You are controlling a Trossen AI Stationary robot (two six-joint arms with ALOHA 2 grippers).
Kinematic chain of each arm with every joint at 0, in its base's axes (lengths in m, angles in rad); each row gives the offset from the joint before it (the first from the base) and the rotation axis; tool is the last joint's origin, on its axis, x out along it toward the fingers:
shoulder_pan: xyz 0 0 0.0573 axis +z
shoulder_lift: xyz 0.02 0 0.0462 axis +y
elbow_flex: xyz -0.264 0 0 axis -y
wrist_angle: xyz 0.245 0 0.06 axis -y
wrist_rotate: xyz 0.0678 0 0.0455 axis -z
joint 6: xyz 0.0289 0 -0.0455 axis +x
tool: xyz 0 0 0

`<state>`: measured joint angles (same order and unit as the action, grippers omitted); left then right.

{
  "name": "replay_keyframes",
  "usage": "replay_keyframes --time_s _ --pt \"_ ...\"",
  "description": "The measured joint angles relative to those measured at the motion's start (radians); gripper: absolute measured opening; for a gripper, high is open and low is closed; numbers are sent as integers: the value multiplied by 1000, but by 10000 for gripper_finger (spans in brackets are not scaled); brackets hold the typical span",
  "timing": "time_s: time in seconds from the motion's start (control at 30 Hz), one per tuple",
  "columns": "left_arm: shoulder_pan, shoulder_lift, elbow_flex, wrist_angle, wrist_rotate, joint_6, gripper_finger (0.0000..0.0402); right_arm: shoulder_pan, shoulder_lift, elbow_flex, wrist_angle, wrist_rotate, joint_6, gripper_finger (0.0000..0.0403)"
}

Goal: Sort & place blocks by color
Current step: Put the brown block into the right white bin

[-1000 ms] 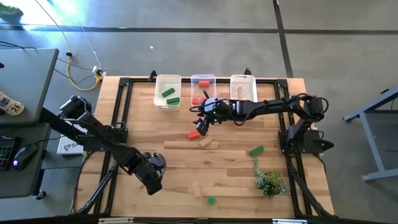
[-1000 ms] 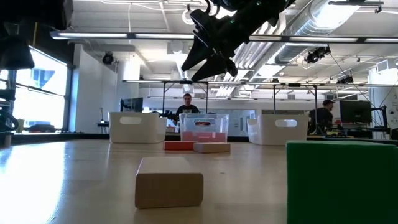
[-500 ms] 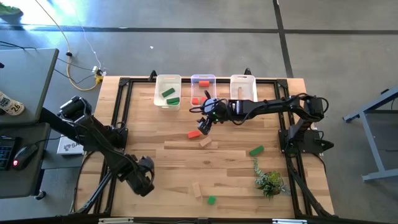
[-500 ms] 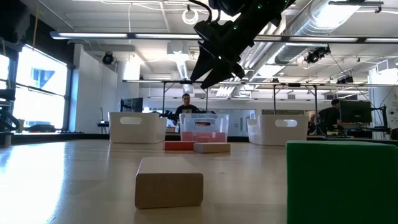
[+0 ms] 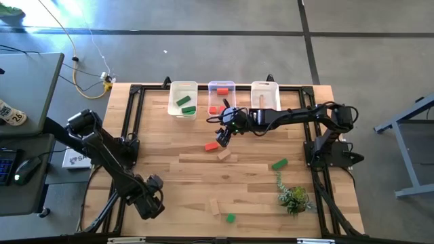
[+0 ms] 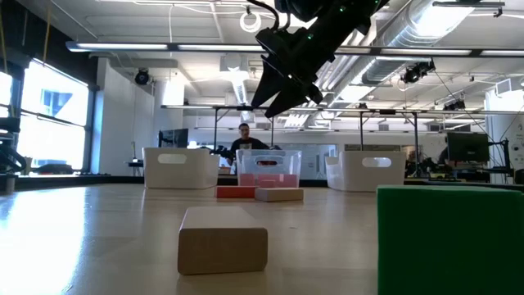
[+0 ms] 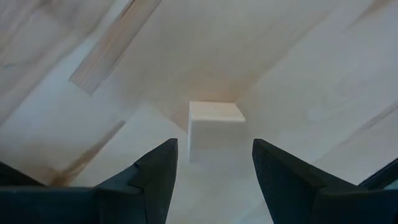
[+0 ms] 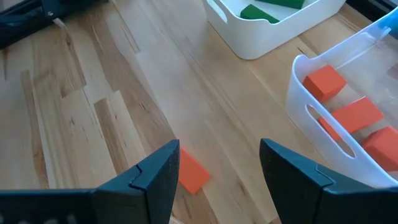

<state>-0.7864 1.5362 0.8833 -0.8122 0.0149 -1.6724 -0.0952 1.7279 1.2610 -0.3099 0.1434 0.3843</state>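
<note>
I am logging the blocks first. A red block (image 5: 211,146) is lying loose on the tabletop (image 5: 176,169), with a pale wood block (image 5: 224,156) just beside it; the low view is showing this pair in front of the middle bin. A green block (image 5: 279,163) is resting further toward the right arm's base, another pale wood block (image 5: 215,207) is sitting near the front edge, and a small green block (image 5: 230,218) is lying just beside that one.

Three bins are standing in a row at the far edge. The left bin (image 5: 183,99) is holding two green blocks (image 5: 184,104). The middle clear bin (image 5: 222,89) is holding red blocks (image 8: 348,112). The right bin (image 5: 265,88) is holding a pale wood bar (image 5: 261,100).

I am keeping the right gripper (image 5: 221,135) hanging above the loose red block, its fingers spread and holding nothing; the right wrist view is showing that block on the wood just past them.

I am keeping the left gripper (image 5: 149,205) low over the front left of the tabletop, fingers spread and empty.

A small artificial plant (image 5: 293,197) is standing near the front right corner.
</note>
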Motion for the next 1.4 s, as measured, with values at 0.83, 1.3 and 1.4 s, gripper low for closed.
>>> replay_keyframes --time_s 0.83,1.3,1.4 --pt "18 153 3 69 54 99 133 16 0 0 -5 0 8 209" --pt "141 144 2 141 42 398 107 45 0 0 8 -3 -37 209" --pt "181 144 1 169 61 472 111 48 1 0 24 -5 -75 209"
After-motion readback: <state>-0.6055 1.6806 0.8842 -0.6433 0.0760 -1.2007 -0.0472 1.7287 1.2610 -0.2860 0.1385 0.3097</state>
